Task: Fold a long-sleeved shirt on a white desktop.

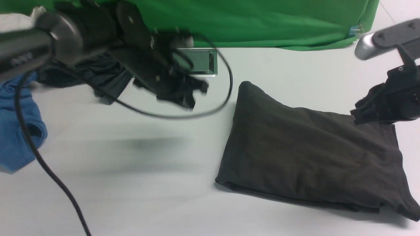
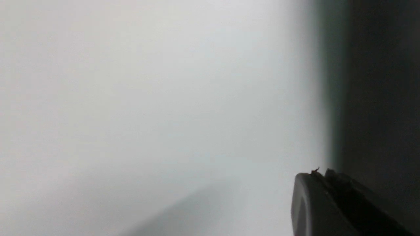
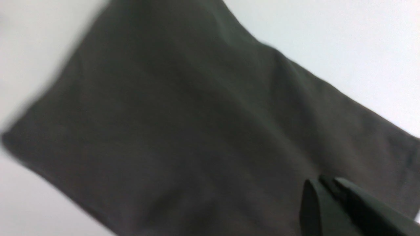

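The long-sleeved shirt (image 1: 308, 154) lies folded into a black-brown rectangle on the right half of the white desktop (image 1: 137, 183). My right gripper (image 1: 357, 116) hovers at its far right corner, shut, with nothing between the fingers. In the right wrist view the shut right gripper (image 3: 323, 179) is above the shirt (image 3: 183, 124). My left gripper (image 1: 188, 96) is motion-blurred, raised over the desktop left of the shirt. In the left wrist view the left gripper (image 2: 320, 173) is closed and empty over the white desktop (image 2: 147, 108), beside a blurred dark band.
A blue shirt (image 1: 16, 127) lies at the left edge, with a dark grey-teal garment (image 1: 98, 77) behind it. A green cloth backdrop (image 1: 262, 23) lines the back. A metal-framed opening (image 1: 205, 62) sits in the desktop, and the left arm's black cable (image 1: 226, 88) loops over the surface.
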